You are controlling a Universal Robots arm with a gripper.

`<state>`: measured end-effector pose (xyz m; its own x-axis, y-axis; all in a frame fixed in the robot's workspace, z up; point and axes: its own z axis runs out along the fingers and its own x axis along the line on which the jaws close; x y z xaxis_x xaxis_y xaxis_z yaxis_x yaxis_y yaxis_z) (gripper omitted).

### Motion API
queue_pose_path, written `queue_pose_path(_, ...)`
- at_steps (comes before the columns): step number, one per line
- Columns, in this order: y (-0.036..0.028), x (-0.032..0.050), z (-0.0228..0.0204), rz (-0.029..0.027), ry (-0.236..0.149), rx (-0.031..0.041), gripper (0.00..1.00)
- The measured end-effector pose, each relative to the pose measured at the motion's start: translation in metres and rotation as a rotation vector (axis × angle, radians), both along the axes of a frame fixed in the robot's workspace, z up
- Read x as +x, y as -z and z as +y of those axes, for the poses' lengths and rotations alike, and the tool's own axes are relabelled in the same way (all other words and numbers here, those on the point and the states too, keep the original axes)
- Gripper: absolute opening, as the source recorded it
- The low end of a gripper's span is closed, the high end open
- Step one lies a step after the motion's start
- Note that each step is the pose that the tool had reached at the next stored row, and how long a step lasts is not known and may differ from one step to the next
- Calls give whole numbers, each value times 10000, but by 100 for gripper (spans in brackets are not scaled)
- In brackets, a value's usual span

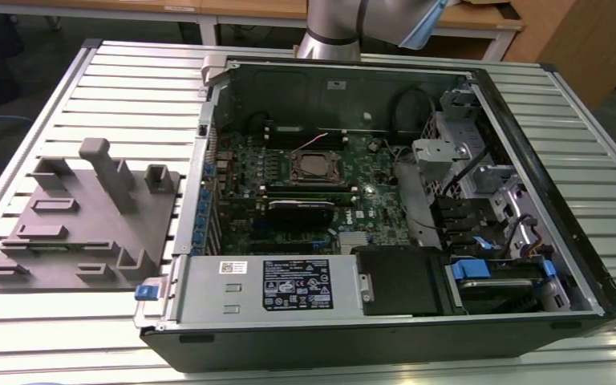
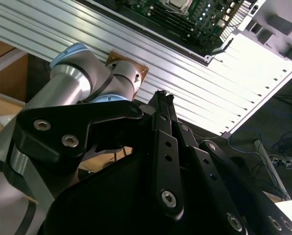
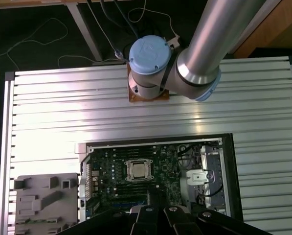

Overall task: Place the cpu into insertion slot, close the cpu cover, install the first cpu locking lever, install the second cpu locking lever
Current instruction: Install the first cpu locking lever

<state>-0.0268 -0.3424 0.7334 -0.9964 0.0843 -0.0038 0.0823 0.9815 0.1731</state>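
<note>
Evidently the pincer (image 2: 161,94) hangs clenched and empty high above the desk (image 1: 126,88), while the cpu (image 3: 138,170) lies well apart, straight ahead of it, seated in the insertion slot (image 1: 294,170) inside the open case (image 1: 394,341)

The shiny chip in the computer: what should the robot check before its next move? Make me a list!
1. cpu sitting in the insertion slot: ok.
2. cpu cover closed flat: cannot tell.
3. Claw shut, holding nothing: ok.
4. Claw well above the computer case: ok.
5. Grey holder block beside the case, out of the way: ok.
</note>
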Motion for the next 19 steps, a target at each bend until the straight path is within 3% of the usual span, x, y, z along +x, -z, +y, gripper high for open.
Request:
queue_pose_path(6, 102, 0, -1, 0, 0, -57, 10)
queue_pose_path(7, 149, 0, -3, -3, 0, -93, 10)
queue_pose_path(19, 308, 0, -5, -19, 0, -326, 10)
